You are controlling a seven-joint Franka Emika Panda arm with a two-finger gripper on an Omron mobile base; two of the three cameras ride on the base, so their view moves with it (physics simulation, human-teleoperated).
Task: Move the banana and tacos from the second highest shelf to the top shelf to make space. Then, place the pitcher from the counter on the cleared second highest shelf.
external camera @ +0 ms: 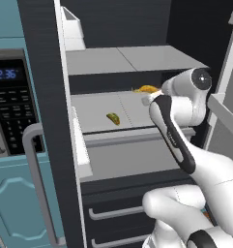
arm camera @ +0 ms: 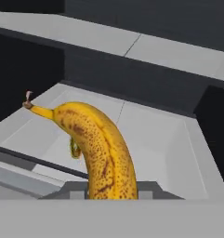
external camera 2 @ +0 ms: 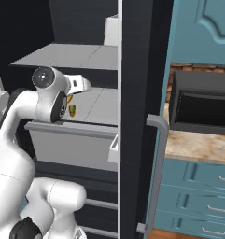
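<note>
With its jaws pinching the banana [arm camera: 102,153] above the second highest shelf [external camera: 103,114], the gripper [arm camera: 111,195] could catch the top shelf's [external camera: 132,59] front edge while lifting.

I see the banana [arm camera: 97,148] as deep yellow-orange, freckled all over with small brown spots, with darker brown streaks low on its side and a brownish stem tip. The taco [external camera: 113,118] is olive-green with a yellow-brown edge. Both shelves read light grey to me: the top shelf [external camera: 108,60] and the second highest shelf [external camera: 96,114], each with a thin darker centre seam. The fridge interior behind them is near black.
</note>
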